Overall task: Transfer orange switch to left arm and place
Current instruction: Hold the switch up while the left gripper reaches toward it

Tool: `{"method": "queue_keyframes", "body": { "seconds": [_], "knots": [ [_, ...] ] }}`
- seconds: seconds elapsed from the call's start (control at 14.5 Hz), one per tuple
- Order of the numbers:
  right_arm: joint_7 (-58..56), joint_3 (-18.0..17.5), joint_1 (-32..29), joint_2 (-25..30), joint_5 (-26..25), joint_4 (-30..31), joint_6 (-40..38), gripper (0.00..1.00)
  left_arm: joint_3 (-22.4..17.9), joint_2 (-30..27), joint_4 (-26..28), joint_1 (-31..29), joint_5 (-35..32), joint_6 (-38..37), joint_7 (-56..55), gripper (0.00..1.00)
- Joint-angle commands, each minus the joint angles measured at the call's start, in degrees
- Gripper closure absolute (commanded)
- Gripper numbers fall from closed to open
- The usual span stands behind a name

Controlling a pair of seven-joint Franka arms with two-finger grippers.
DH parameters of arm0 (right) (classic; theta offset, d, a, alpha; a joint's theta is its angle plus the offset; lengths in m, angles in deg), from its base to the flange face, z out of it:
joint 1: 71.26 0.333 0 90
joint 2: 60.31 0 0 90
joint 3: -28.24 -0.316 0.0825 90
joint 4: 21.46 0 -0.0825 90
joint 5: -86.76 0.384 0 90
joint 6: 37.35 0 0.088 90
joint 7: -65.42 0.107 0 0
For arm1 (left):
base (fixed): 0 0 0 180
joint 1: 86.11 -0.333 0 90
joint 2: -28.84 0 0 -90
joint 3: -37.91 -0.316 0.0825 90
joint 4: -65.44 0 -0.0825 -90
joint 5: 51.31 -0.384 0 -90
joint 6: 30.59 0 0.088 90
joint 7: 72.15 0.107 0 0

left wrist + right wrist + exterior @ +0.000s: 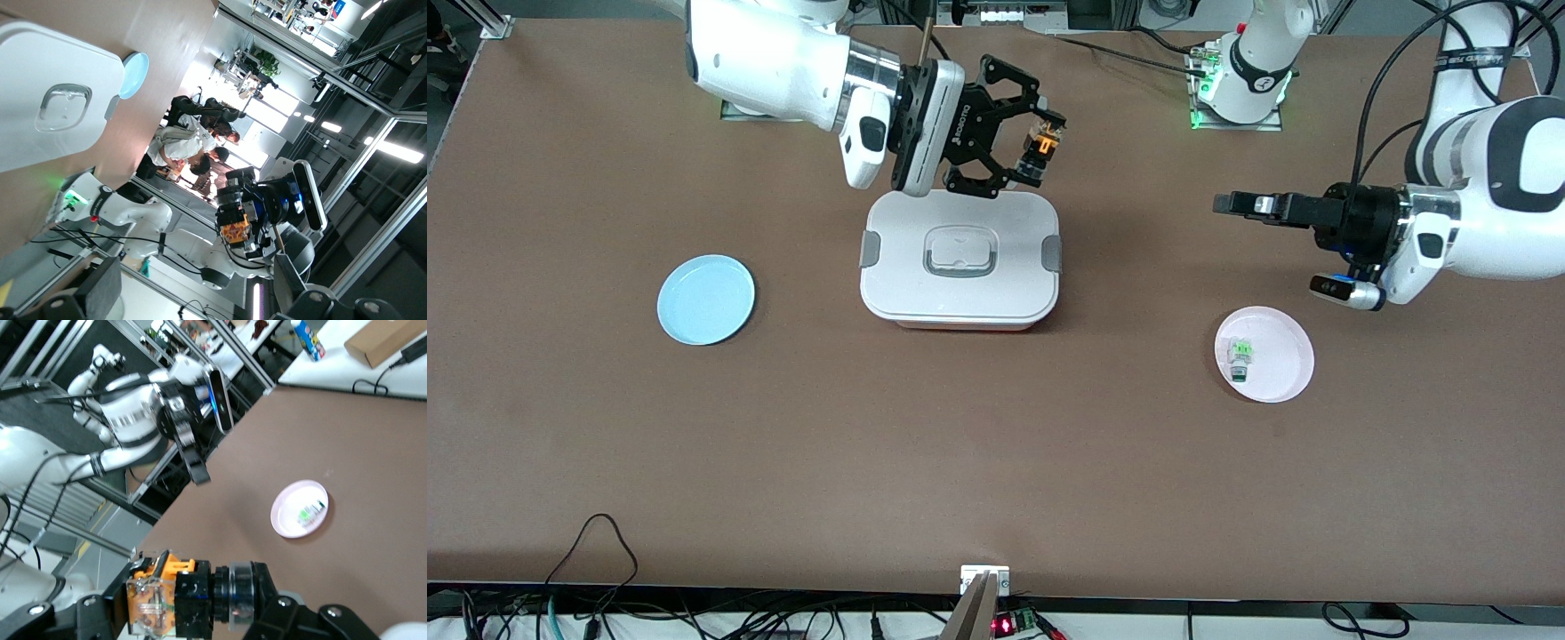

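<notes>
Orange switch [1042, 144]: tiny, black barrel, translucent orange body.

Box [40, 113] cut off by frame edge.

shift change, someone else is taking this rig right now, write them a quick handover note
Right hand: shut on the orange switch, up in the air over the box's edge nearest the robot bases.
Left hand: open, empty, in the air toward the left arm's end of the table, pointing at the right hand.
Box: mid-table, lid on.
Pink plate: holds a green-and-white part, below the left arm. Blue plate: toward the right arm's end.
Done: switch picked up and lifted.
Left: pass it to the left hand without touching the box, then probably set it down.
</notes>
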Motion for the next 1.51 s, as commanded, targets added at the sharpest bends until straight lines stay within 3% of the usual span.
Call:
{"method": "queue_keyframes", "body": {
  "seconds": [0.0,0.69,1.1,1.44],
  "knots": [
    [-1.0,0.6,3.0,-0.2,3.0,-1.2,3.3,0.93,2.3,-1.7,0.7,0.9,2.8,2.9,-5.1,0.0],
    [-1.1,0.6,3.2,-0.3,3.0,-1.6,3.4,0.93,12.3,-1.6,0.6,1.0,8.5,5.1,-11.0,0.01],
    [-1.1,0.6,3.4,-0.6,3.0,-2.2,3.8,0.93,14.1,-0.7,1.9,1.1,14.4,5.2,-11.1,0.05],
    [-1.0,0.6,5.7,-1.7,2.9,-3.1,7.3,0.93,16.4,-0.7,2.0,1.7,15.3,7.8,-11.1,0.11]
  ]
}}
